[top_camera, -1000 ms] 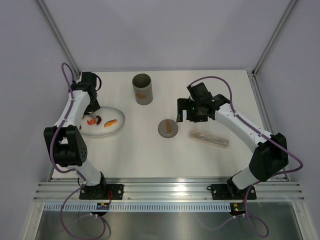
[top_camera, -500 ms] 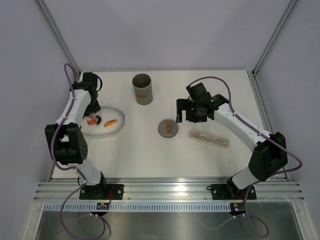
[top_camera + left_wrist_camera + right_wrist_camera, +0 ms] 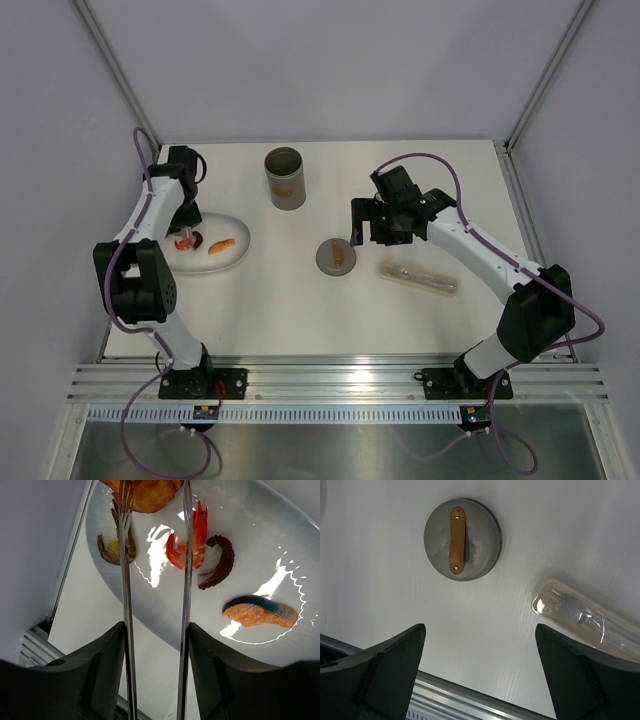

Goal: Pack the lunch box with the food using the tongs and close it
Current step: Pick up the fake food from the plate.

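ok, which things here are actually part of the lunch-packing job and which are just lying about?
Job:
- canister
- lid
- tongs
- food pieces, on the plate

Lying about:
- clear-wrapped packet beside the lid

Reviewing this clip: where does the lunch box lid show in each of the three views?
Top external: the lid lies flat just below the middle of the picture, tan handle up.
Left wrist: not in it.
Right wrist: the lid sits at upper left of centre, handle running up and down.
Shared landmark: the clear-wrapped packet, to the lid's right in the top view and at its lower right in the right wrist view.
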`<state>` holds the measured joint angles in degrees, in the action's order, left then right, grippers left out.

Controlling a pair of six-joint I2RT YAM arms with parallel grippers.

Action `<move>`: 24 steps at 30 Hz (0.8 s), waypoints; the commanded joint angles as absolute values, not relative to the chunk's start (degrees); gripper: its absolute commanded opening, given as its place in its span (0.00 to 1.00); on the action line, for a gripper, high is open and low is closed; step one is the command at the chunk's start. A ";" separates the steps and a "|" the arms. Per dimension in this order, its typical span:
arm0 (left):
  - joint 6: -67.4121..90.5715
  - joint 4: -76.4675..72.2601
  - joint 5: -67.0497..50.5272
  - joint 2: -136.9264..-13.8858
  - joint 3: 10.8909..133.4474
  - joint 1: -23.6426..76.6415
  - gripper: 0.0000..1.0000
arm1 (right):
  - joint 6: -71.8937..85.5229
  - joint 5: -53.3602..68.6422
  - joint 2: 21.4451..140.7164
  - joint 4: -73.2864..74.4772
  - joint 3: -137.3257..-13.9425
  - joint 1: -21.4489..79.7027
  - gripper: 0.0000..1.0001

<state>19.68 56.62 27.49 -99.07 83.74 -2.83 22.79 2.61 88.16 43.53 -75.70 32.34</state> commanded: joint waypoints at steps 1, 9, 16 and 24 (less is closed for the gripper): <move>18.90 56.07 30.23 -99.31 87.01 -2.90 0.54 | 22.85 2.64 88.77 42.36 -78.75 33.13 0.99; 18.55 56.34 31.20 -100.81 88.68 -2.90 0.54 | 22.85 2.72 89.38 42.28 -79.54 33.66 0.99; 18.81 56.60 31.55 -101.34 88.51 -2.90 0.53 | 22.68 2.46 89.47 42.36 -79.63 33.75 0.99; 19.07 56.86 31.38 -102.57 88.24 -2.90 0.52 | 22.68 2.11 88.86 42.36 -79.19 33.93 0.99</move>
<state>19.29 57.36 29.41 -101.67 86.50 -2.83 22.79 2.59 89.17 43.09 -77.30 33.23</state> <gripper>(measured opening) 0.528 0.991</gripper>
